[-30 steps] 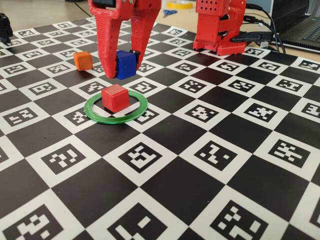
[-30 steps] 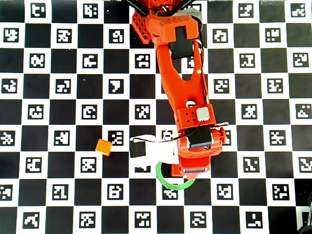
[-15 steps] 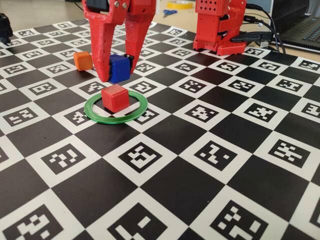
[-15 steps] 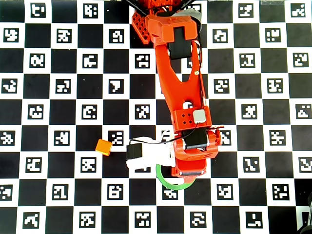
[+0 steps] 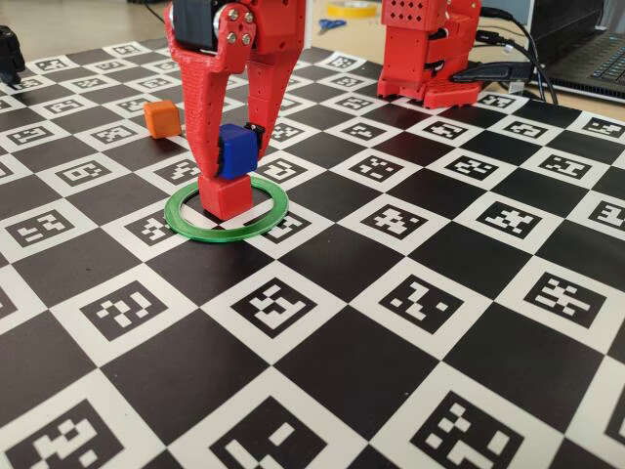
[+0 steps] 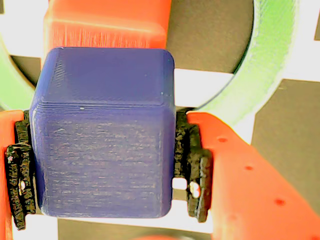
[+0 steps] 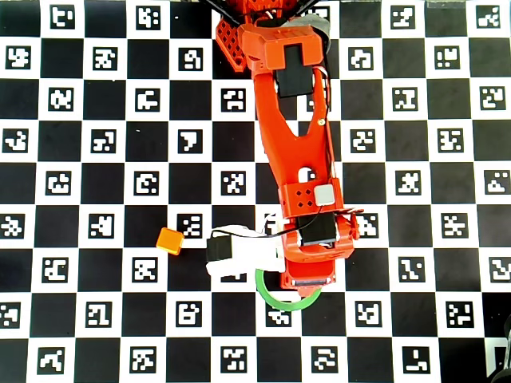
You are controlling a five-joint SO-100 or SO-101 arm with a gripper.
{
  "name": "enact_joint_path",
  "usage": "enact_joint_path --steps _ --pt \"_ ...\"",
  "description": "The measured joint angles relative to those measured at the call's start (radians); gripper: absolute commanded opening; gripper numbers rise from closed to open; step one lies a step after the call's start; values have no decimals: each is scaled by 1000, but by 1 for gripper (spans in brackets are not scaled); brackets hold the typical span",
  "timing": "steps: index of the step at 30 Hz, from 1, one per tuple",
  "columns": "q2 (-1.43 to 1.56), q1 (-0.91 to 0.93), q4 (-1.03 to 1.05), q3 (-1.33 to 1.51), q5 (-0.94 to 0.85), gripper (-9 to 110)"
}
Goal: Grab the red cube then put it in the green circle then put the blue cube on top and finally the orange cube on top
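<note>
In the fixed view, the ring (image 5: 226,214) lies left of centre on the checkered board (image 5: 410,332), flat, so it marks a drop spot without getting in the way. The red cube (image 5: 227,196) sits inside it, toward the far left of the hole rather than dead centre. Just above, the gripper (image 5: 234,151) is clenched on the blue cube (image 5: 237,150), one finger at each side face. That cube hangs over the red one, shifted a little right, and whether the two touch cannot be told.

The wrist view fills with the blue cube (image 6: 105,132), black pads (image 6: 192,167) pressed to its flanks; the red cube (image 6: 107,25) shows at the top edge, the ring (image 6: 260,70) curving at upper right.

Farther back, upper left in the fixed view, the orange cube (image 5: 162,118) waits well apart, probably left for last. Overhead, the arm hides the stack; only the ring (image 7: 275,302) and orange cube (image 7: 169,240) show.
</note>
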Motion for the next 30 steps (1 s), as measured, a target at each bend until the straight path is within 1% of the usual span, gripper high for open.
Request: enact_joint_path --steps 22,24,30 --pt "0 8 -28 18 0 7" --pt "0 8 -31 18 2 8" --pt "0 8 -31 18 8 17"
